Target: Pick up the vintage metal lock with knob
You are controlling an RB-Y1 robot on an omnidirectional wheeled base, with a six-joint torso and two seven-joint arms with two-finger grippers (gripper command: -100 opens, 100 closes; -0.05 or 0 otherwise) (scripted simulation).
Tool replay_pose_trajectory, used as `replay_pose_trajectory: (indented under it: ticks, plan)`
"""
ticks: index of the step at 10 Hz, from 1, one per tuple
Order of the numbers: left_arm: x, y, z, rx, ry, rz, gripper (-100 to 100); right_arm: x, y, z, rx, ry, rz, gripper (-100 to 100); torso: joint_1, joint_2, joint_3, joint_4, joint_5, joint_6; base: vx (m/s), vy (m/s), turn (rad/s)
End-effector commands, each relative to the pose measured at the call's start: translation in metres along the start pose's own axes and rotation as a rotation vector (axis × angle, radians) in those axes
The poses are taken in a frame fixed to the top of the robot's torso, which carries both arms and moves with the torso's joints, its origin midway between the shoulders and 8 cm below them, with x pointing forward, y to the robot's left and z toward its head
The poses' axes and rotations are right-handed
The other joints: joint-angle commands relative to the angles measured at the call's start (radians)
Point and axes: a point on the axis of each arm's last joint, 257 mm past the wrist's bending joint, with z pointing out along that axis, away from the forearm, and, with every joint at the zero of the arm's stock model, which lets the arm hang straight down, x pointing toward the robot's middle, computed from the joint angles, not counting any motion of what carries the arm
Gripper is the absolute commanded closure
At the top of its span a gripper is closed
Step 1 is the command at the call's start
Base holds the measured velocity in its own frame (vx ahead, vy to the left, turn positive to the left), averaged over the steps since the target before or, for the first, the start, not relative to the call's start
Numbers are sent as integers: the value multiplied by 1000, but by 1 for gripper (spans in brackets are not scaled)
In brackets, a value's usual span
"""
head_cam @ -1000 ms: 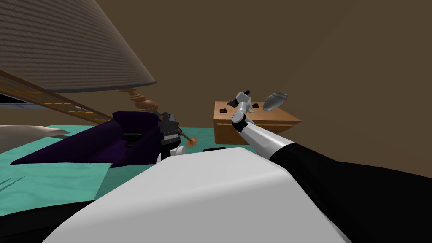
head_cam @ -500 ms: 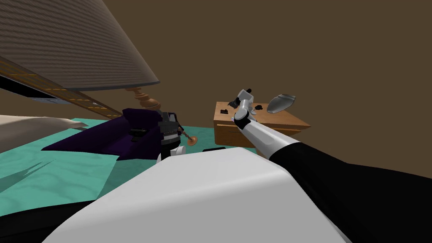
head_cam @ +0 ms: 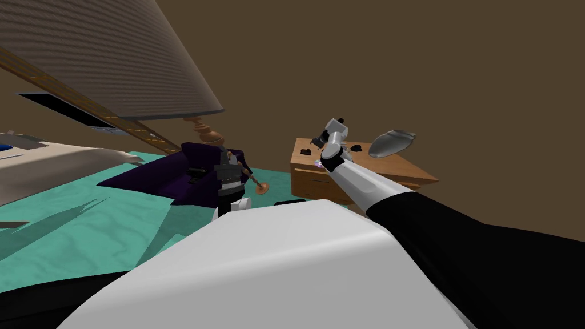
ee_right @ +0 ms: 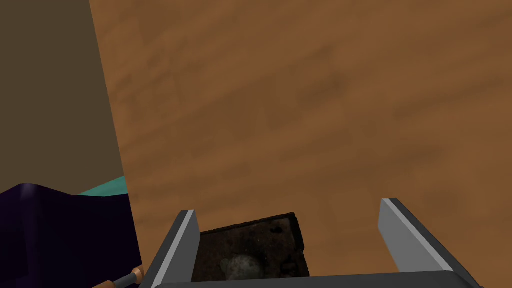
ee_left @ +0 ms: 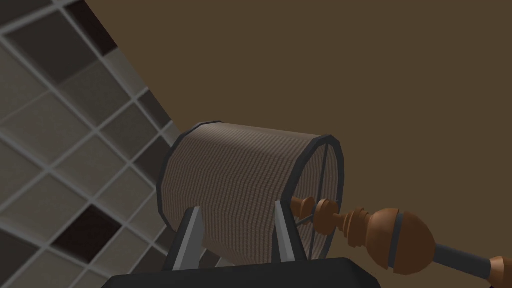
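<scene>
The lock point(ee_right: 247, 250) is a dark brown square plate with a small grey knob, lying flat on the wooden nightstand top point(ee_right: 300, 125). My right gripper point(ee_right: 287, 207) is open and straddles it. The plate sits low between the fingers, close against one finger point(ee_right: 175, 245) and well apart from the other. In the head view the right gripper point(head_cam: 336, 127) reaches over the nightstand point(head_cam: 365, 171), near its far left part. My left gripper point(head_cam: 228, 163) hangs by the purple cloth; in its wrist view the left gripper point(ee_left: 235, 205) is open with nothing between its fingers.
A large ribbed lampshade point(head_cam: 114, 57) overhangs the left, on a turned wooden stem point(head_cam: 207, 134). A purple cloth point(head_cam: 165, 177) lies on the teal bed cover point(head_cam: 85, 228). The nightstand also carries small dark pieces point(head_cam: 305, 152) and a grey oval object point(head_cam: 391, 143).
The whole head view has swung, so the nightstand and bed sit further right: my own move. The right gripper stays over the nightstand's top.
</scene>
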Motion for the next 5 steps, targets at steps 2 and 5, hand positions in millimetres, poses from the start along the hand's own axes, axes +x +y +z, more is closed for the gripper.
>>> replay_pose_trajectory:
  ticks: [2, 5]
  plan:
    - [0, 0, 0, 0, 0, 0, 0, -5, 14, -9, -24, -60, 69, -100, 0, 0, 0, 0, 0, 0, -4, -44, 167]
    - [0, 0, 0, 0, 0, 0, 0, -9, 31, -19, -52, -115, 140, -100, 1, 0, 0, 0, 0, 0, -6, -25, 158]
